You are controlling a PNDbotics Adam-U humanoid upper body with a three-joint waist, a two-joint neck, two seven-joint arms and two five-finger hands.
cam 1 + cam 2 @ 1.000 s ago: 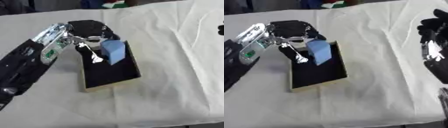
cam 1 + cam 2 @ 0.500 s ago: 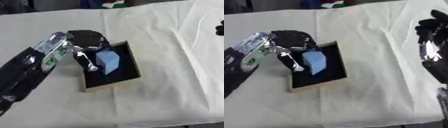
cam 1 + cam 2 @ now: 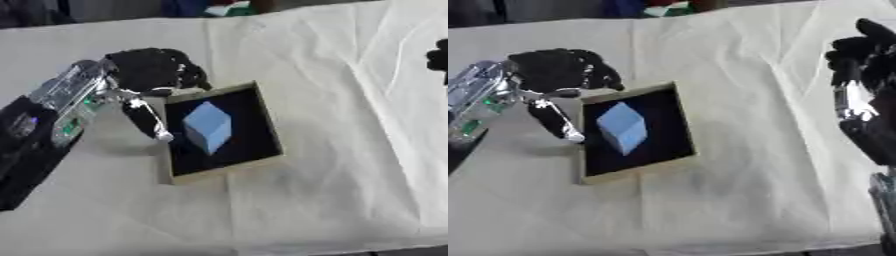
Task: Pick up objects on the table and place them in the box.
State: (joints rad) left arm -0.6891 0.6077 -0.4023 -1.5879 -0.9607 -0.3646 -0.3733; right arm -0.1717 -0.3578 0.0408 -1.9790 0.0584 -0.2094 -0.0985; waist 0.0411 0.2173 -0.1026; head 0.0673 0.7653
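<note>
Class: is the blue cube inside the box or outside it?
Inside: the blue cube lies on the box's dark floor, within its pale rim.

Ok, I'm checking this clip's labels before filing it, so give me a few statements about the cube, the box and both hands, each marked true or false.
1. The blue cube lies inside the box. True.
2. The left hand grips the cube. False: its fingers are off the cube, by the box's left edge.
3. The right hand rests on the box. False: it is far off, at the view's right edge.
4. The box sits on a white cloth. True.
</note>
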